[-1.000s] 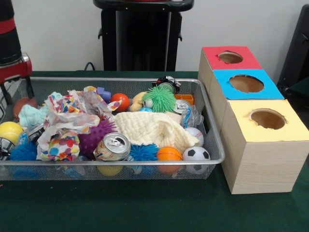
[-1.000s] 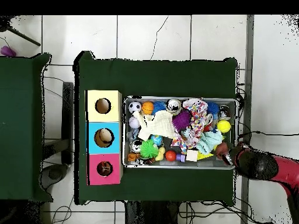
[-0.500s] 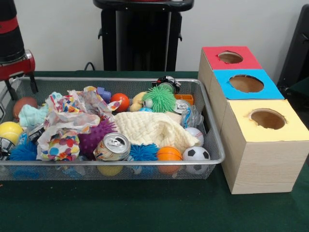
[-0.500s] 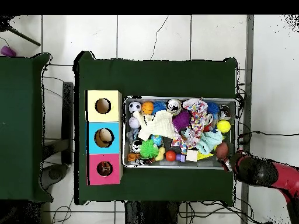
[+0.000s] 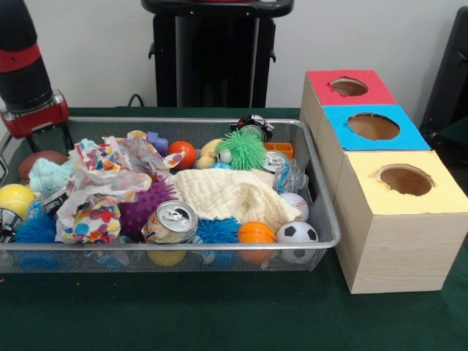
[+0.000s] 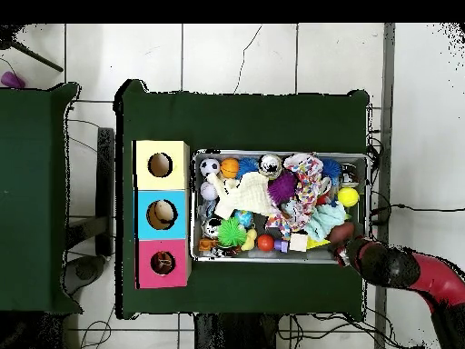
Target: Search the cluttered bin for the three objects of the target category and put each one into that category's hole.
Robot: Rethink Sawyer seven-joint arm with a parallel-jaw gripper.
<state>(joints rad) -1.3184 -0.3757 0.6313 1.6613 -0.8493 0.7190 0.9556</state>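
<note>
Jaws wide open; gripper (image 5: 42,139) over brown ball (image 5: 42,160).

Wire mesh bin (image 5: 322,219), packed with balls, cans and cloths; the gripper (image 5: 38,140) hangs over one end, jaws spread. Brown ball (image 5: 40,162) lies just below the jaws. Red (image 5: 362,99), blue (image 5: 409,135) and yellow (image 5: 439,197) hole boxes stand in a row, well apart from the jaws, beyond the bin's opposite end.

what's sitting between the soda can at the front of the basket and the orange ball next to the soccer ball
In the front view, a blue spiky ball lies between the soda can and the orange ball, against the wire basket's front rim. Nothing else fills that stretch.
</note>
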